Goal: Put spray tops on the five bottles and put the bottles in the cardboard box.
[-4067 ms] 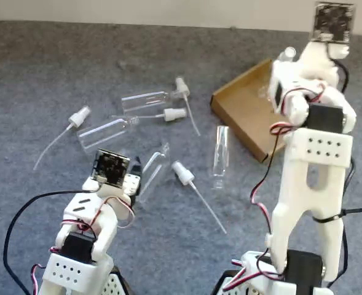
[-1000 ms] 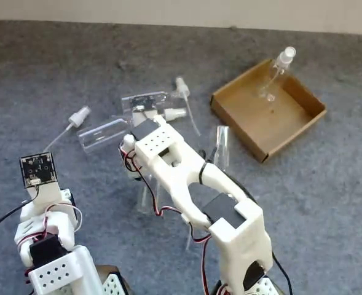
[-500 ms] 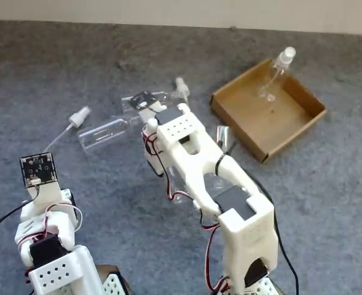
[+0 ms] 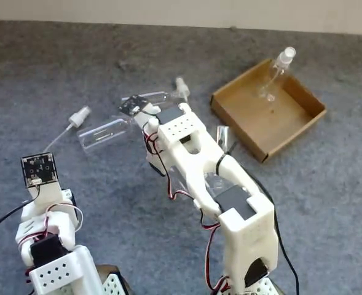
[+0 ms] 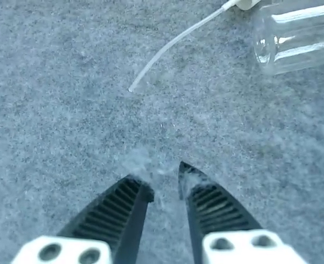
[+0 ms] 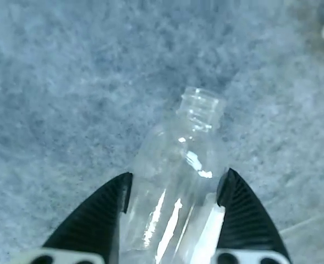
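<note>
1. Over the worktop [image 4: 58,61], high view: my right arm [image 4: 196,166] stretches across the middle and the left arm [image 4: 48,239] sits at the near corner. One capped bottle [image 4: 278,70] leans in the cardboard box [image 4: 279,126]. A lying bottle [image 4: 104,134] and a loose spray top [image 4: 79,115] sit just beside each other out on the carpet. I'd call that one of five done.
2. Left wrist view: left tool [image 5: 164,179] is a crack off closed with nothing in it, hanging over bare carpet. A dip tube [image 5: 173,44] lies ahead. It looks thin and bendy, so I'd grab that top by its head, never the tube.
3. Right wrist view: right tool [image 6: 177,176] is partly closed with both jaws pressed against the sides of an open bottle [image 6: 178,143]. The threaded neck [image 6: 202,107] points away and is free. Can't tell if it's off the carpet. It reads as thin clear plastic: light, slick, probably squashy. So go for a gentle mid-body squeeze and leave the neck clear for a top.
</note>
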Available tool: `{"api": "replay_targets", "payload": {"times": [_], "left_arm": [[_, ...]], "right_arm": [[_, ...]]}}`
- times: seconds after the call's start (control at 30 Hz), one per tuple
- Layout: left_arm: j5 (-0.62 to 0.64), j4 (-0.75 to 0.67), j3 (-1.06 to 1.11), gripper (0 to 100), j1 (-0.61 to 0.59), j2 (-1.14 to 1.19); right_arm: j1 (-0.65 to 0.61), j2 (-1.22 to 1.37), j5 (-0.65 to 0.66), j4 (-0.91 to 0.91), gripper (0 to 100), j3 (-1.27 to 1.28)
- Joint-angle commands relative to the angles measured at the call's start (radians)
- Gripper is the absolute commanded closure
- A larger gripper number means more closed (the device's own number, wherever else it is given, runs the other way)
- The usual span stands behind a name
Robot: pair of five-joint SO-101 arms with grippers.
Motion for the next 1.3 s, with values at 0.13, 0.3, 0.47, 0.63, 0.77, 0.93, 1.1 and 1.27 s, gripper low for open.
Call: {"api": "replay_targets", "payload": {"times": [0.13,0.3,0.47,0.63,0.77,0.93,1.1,1.27], "left_arm": [[-0.012,-0.006,-0.005,95,0.024,-0.012],[-0.012,-0.006,-0.004,95,0.024,-0.012],[-0.012,-0.006,-0.004,95,0.024,-0.012],[-0.012,-0.006,-0.004,95,0.024,-0.012],[-0.012,-0.006,-0.004,95,0.024,-0.012],[-0.012,-0.006,-0.004,95,0.024,-0.012],[-0.012,-0.006,-0.004,95,0.024,-0.012],[-0.012,-0.006,-0.004,95,0.024,-0.012]], "right_arm": [[-0.036,-0.01,0.012,-0.022,89.6,-0.041],[-0.074,0.016,0.006,-0.022,89.6,-0.038],[-0.077,0.13,-0.044,-0.015,89.6,-0.045],[-0.073,0.174,-0.106,-0.013,85.8,-0.068],[-0.071,0.17,-0.106,-0.015,81.4,-0.074],[-0.076,0.174,-0.106,-0.015,81.3,-0.074],[-0.071,0.176,-0.106,-0.015,81.0,-0.073],[-0.074,0.176,-0.106,-0.015,78.7,-0.073]]}}
